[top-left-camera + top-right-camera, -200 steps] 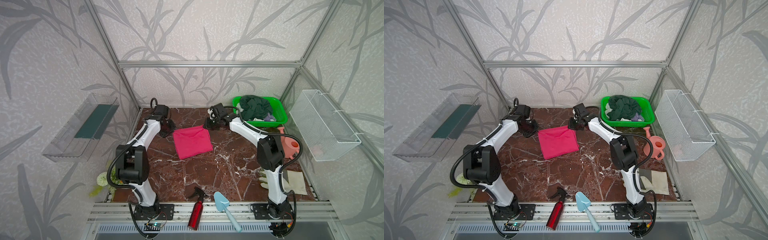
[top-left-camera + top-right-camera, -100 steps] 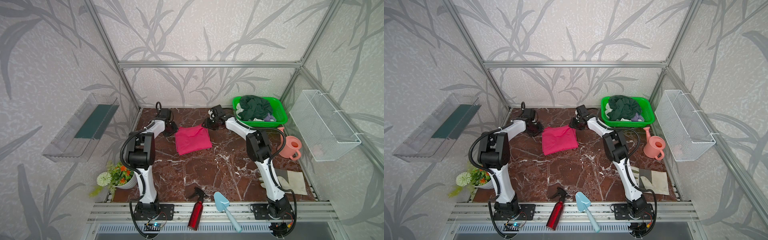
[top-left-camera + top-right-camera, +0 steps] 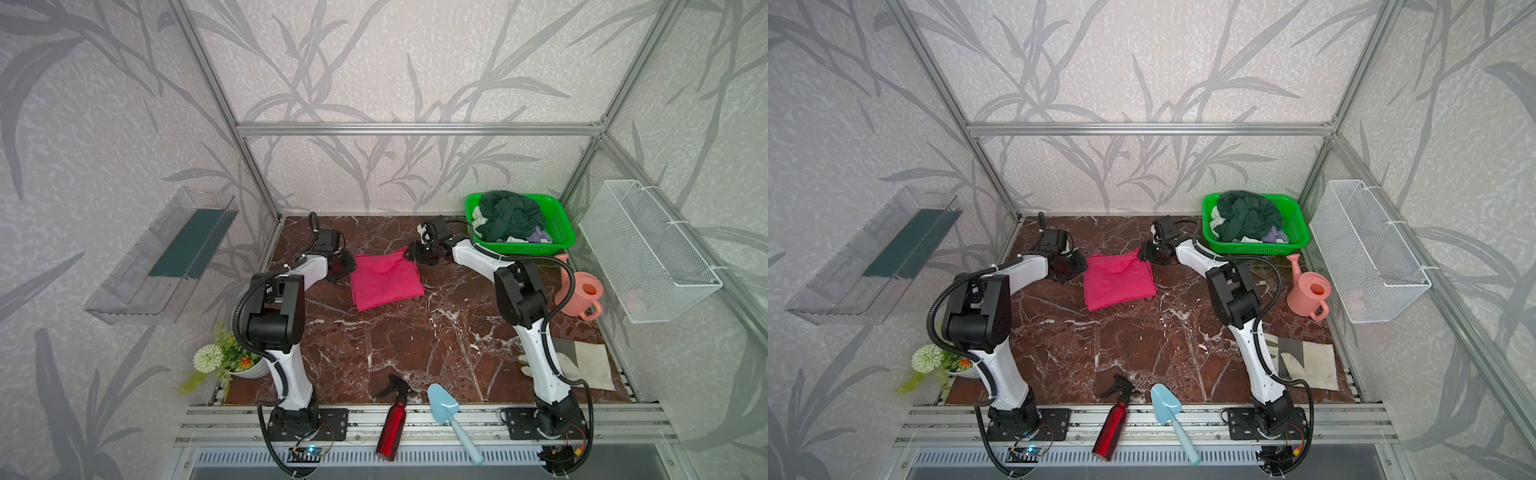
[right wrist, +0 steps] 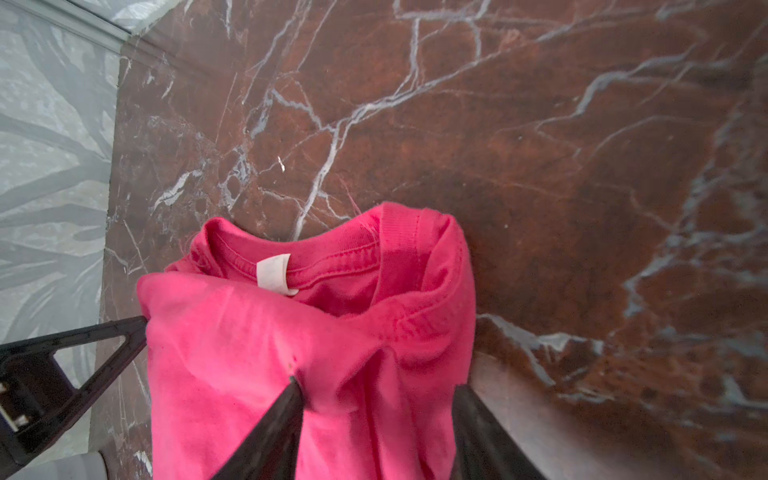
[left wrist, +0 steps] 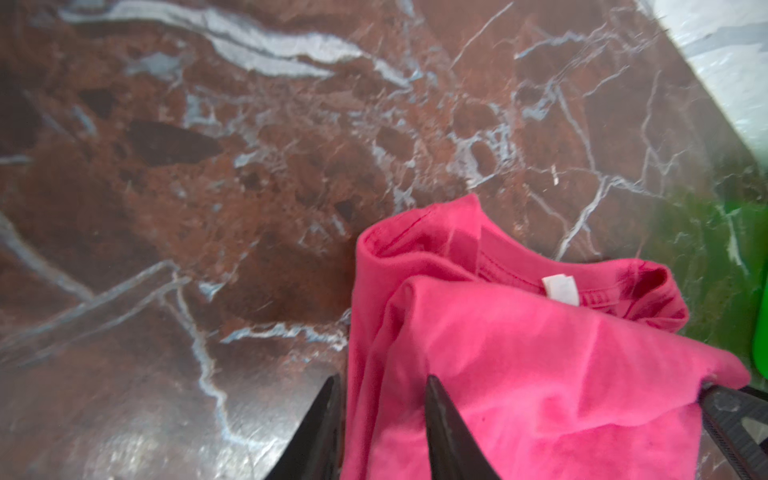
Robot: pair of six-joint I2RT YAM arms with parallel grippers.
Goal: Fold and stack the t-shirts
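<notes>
Left gripper point(image 5: 380, 380) stands narrowly parted, 1 edge of the folded pink t-shirt point(image 3: 384, 278) between its jaws. Right gripper point(image 4: 376, 384) gapes wider over the opposite corner. In both top views the shirt lies just below frame centre; the dark green t-shirt point(image 3: 511, 216) is heaped in the green basket point(image 3: 528, 248), right of centre.

Pink-red t-shirt point(image 3: 384, 280) with white label point(image 4: 273, 274) on red-brown, white-veined table point(image 3: 415, 353); green basket point(image 3: 532, 249) holds dark green t-shirt point(image 3: 511, 216).

Pink-red tee point(image 3: 386, 279) folded on table point(image 3: 415, 345), neck label point(image 4: 273, 274) showing, dark green tee point(image 3: 510, 215) crumpled in basket point(image 3: 566, 235)
</notes>
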